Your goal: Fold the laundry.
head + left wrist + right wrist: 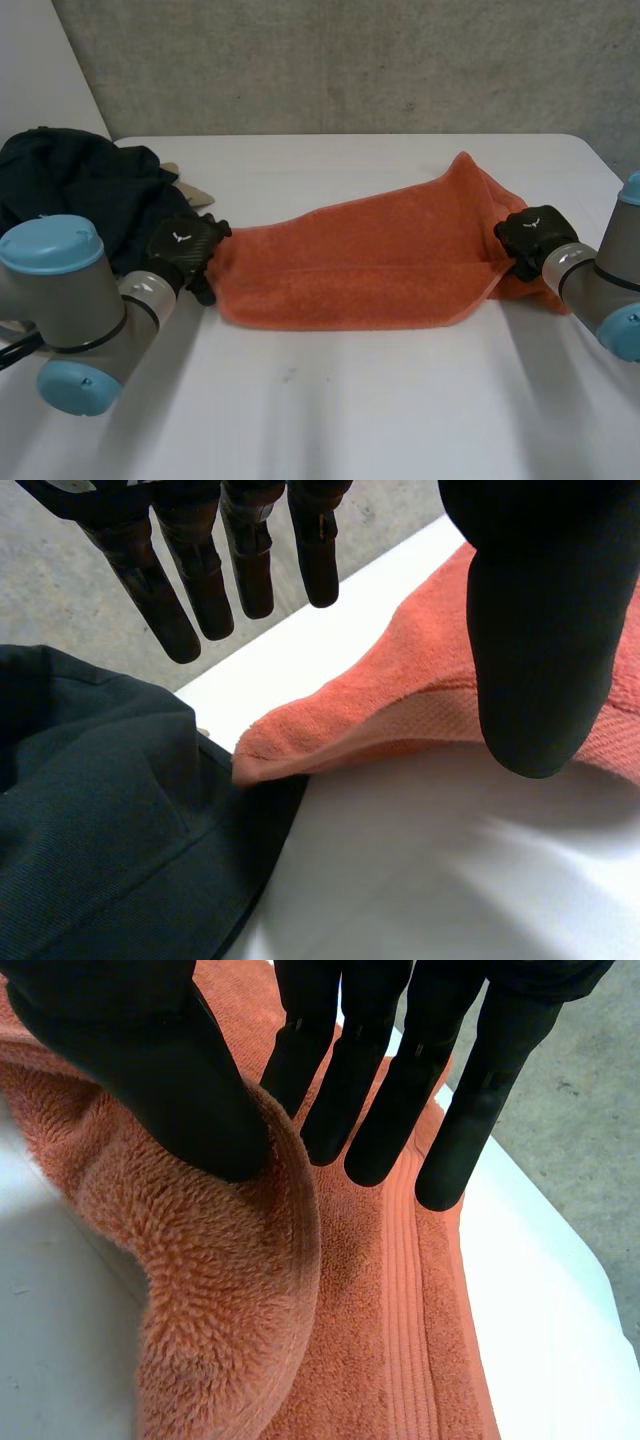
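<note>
currently: one orange terry towel [370, 260] lies spread lengthwise on the white table [330, 400], just beside the dark heap of clothing [70, 190]. its nearest corner touches the heap's edge; the rest runs away from the heap. the end far from the heap is humped up into a loose fold and does not lie flat.

left hand [183, 250]: at the towel end next to the heap. wrist view: fingers [205, 590] straight, slightly spread, hanging clear of the cloth; thumb [540, 660] held apart from them, over the towel's edge. nothing gripped.

right hand [530, 238]: at the towel end farthest from the heap. wrist view: fingers [385, 1110] straight, side by side, tips on the flat pile; thumb [150, 1070] on the other side of the raised fold. the thick fold sits between thumb and fingers; read as a pinch, though not a tight one.

step in hand (judgement): laying out and taking hold of the two short ends of the first towel, ahead of the first fold. the heap is not yet begun, so the task is early.

next move calls for: left hand to close on the corner by the heap without catching the dark cloth it touches; right hand to firm its hold; then one end carried over to meet the other, edges matched.

risk: the hump at the far end may crease in.
</note>
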Controlling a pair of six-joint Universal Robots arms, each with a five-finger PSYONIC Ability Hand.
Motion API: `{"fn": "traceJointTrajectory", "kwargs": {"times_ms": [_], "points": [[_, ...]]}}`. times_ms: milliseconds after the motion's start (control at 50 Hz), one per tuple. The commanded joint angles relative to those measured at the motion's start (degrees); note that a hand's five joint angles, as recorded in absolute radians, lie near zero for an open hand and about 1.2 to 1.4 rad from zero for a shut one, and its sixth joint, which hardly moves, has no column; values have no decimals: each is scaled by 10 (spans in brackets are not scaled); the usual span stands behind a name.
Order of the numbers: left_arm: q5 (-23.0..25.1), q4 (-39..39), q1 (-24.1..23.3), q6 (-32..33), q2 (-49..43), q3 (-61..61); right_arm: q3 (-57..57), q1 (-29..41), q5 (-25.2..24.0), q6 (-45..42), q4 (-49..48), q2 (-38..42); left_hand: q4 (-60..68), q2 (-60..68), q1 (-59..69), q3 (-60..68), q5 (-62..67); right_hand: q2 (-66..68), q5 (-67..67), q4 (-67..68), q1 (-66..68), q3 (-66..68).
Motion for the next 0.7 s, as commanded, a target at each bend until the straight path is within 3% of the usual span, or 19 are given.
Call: {"fn": "traceJointTrajectory", "kwargs": {"times_ms": [20,80,260,440,520,620,700], "points": [[2,-18,1,13,-29,29,3,-1,0,-6,17,-2,59,55,59,54,63,124,130,116,148,121],[4,-27,3,20,-43,47,15,-1,-3,-11,34,-4,242,238,242,236,245,124,130,116,148,121],[6,-77,8,46,-69,98,76,0,-8,-23,75,-58,597,593,597,592,601,124,130,116,148,121],[-19,-81,8,51,-53,133,195,22,-51,-46,177,-168,598,593,598,592,601,124,130,116,148,121],[-28,-81,5,51,-50,155,261,80,-92,-35,210,-213,598,593,598,592,601,124,130,116,148,121],[-34,-79,-7,50,-45,190,306,171,-122,42,209,-259,598,593,598,592,601,124,130,116,148,121],[-44,-82,-11,48,-40,221,295,208,-117,115,191,-295,598,593,598,592,601,124,130,116,148,121]]}}
